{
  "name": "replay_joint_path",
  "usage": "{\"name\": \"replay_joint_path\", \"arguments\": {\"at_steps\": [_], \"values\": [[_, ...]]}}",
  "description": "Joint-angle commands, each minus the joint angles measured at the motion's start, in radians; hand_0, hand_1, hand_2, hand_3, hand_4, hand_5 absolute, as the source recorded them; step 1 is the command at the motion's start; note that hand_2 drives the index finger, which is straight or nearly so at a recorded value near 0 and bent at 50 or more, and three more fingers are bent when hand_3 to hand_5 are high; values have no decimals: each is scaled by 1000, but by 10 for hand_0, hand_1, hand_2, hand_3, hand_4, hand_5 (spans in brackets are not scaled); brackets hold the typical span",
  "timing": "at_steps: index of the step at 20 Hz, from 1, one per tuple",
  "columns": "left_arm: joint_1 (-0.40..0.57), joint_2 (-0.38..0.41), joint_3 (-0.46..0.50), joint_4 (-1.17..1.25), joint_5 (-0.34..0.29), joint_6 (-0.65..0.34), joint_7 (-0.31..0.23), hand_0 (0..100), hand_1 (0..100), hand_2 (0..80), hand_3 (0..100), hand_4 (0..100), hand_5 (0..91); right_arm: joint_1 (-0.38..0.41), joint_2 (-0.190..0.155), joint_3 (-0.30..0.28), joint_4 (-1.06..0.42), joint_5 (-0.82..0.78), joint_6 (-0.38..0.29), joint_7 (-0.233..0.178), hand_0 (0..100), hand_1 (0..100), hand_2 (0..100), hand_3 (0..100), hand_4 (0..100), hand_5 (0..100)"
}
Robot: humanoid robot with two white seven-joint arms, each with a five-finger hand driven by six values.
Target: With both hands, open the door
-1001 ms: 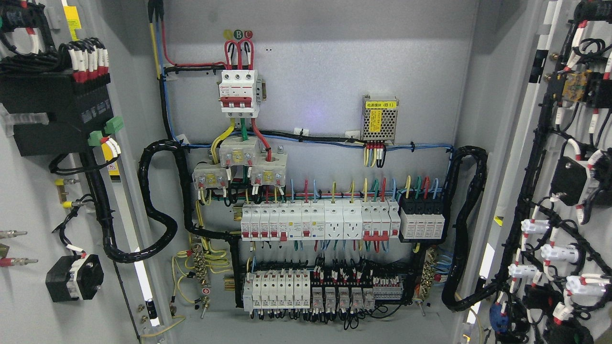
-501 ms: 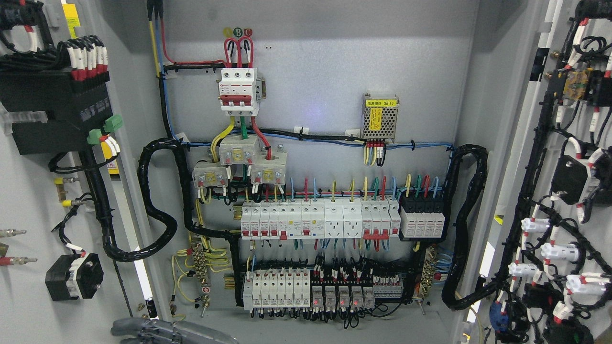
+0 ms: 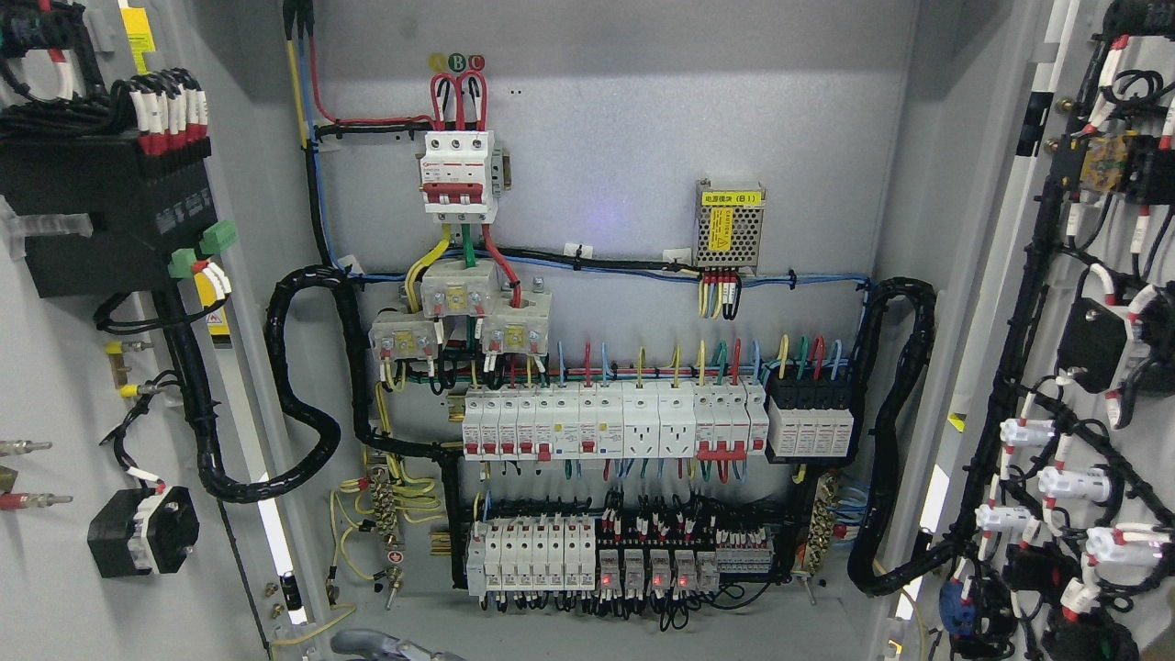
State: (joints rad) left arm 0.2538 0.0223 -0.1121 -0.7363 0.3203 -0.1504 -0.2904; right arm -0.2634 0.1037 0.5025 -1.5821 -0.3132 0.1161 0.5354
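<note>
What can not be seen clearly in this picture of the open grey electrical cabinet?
- Head view: a grey robot hand is cut off by the bottom edge; which arm it belongs to, and its fingers, cannot be told.
- Print on the yellow label of the perforated metal power supply box is too small to read.
- The left door and right door run past the picture's edges.
</note>
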Motion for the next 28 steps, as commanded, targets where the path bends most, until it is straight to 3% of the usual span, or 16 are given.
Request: {"name": "replay_joint_path", "arguments": {"at_steps": [1,3,5,8,11,16,20,28], "values": [[94,50,2,-641,-1,0,-41,120,556,0,0,0,0,191,-108,-206,-192,25,-51,-2,0,500,40,0,0,0],[104,73,3,-728,-3,0,-46,120,556,0,0,0,0,245,-110,-245,-222,25,-72,-27,0,500,40,0,0,0],[119,77,6,-806,-4,0,-46,120,556,0,0,0,0,321,-140,-297,-254,25,-114,-64,0,500,40,0,0,0],[139,79,6,-929,-50,2,-46,120,556,0,0,0,0,404,-165,-332,-268,25,-191,-72,0,500,40,0,0,0],[137,111,5,-1018,-70,2,-47,120,556,0,0,0,0,483,-214,-393,-266,22,-243,-74,0,500,40,0,0,0],[131,137,0,-1095,-70,0,-47,120,556,0,0,0,0,564,-214,-482,-386,17,-291,-72,0,500,40,0,0,0],[130,140,2,-1158,-70,0,-47,120,556,0,0,0,0,661,-214,-481,-484,16,-328,-74,0,500,40,0,0,0],[81,205,20,-1281,-73,-1,-47,120,556,0,0,0,0,701,-223,-529,-507,11,-490,-95,0,500,40,0,0,0]]}}
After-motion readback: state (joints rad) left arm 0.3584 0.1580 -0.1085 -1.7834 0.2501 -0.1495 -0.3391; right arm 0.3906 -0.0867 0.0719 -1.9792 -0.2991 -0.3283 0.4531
